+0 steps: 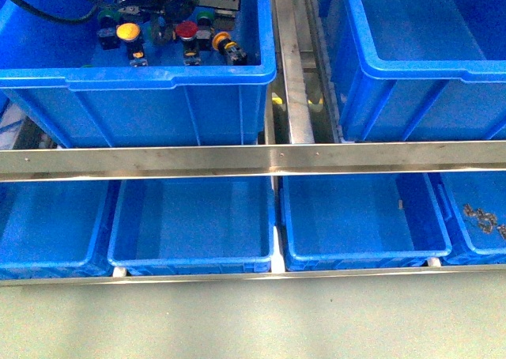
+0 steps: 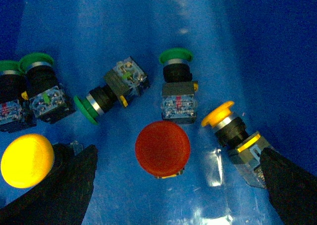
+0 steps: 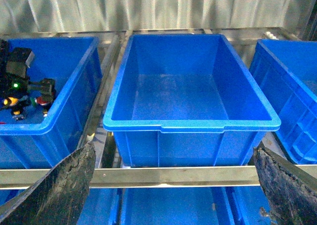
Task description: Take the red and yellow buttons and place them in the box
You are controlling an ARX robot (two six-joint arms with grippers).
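Red button (image 2: 162,148) lies between the left gripper's (image 2: 177,155) spread jaws

Factory or workshop parts-sorting station. Blue plastic bins (image 1: 182,82) sit in two tiers on a steel rack (image 1: 253,160). Corrugated metal wall (image 3: 158,7) far ahead of the right gripper (image 3: 173,148) jaws. Loose industrial push-button switches (image 2: 233,128) lie between and beside the left gripper (image 2: 177,153) jaws. Small metal parts (image 1: 484,217) in one lower bin. Green floor (image 1: 237,319).
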